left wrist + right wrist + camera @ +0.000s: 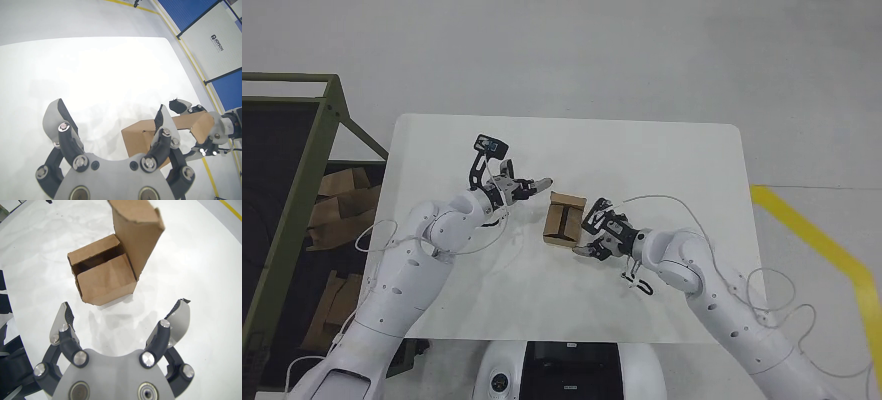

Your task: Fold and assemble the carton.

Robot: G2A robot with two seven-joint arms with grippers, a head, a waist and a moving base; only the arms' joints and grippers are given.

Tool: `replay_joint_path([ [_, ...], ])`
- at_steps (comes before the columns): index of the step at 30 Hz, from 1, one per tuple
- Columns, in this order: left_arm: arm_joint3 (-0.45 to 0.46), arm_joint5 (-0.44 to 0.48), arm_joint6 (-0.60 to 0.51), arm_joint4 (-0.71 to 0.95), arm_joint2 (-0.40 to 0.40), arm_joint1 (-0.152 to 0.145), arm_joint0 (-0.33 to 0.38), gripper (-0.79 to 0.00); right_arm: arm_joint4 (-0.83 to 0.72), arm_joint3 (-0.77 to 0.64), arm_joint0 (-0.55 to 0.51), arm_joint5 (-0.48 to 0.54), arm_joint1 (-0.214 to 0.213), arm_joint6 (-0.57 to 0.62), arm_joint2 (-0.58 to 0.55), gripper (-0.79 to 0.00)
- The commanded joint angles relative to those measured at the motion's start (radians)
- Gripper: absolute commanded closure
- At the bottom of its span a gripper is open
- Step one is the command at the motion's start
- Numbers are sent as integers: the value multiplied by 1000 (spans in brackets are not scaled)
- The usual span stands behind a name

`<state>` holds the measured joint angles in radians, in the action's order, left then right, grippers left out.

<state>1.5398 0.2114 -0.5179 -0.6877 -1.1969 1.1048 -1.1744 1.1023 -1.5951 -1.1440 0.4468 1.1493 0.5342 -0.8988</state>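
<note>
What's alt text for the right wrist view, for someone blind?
A brown carton stands on a white table, its lid flap upright, a dark gap between two folded-in flaps. The right tool, open and empty, is close by, not touching.

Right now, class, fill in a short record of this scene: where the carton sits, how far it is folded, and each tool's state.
Carton: on white table, between the two tools
Lid flap: standing up, not closed
Inner flaps: folded in, with a dark gap between them
Left tool: open, beside carton, contact unclear
Right tool: open, facing carton, holding nothing
</note>
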Motion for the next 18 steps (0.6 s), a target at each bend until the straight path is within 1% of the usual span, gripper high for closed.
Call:
replay_joint_path([
  [1, -6, 11, -5, -6, 10, 2, 8, -785, -1, 17, 10, -2, 5, -1, 12, -785],
  [9, -9, 36, -9, -18, 17, 3, 6, -785, 6, 93, 69, -41, 31, 2, 64, -785],
  [18, 1, 63, -14, -30, 11, 0, -19, -785, -9, 128, 91, -90, 45, -14, 62, -785],
])
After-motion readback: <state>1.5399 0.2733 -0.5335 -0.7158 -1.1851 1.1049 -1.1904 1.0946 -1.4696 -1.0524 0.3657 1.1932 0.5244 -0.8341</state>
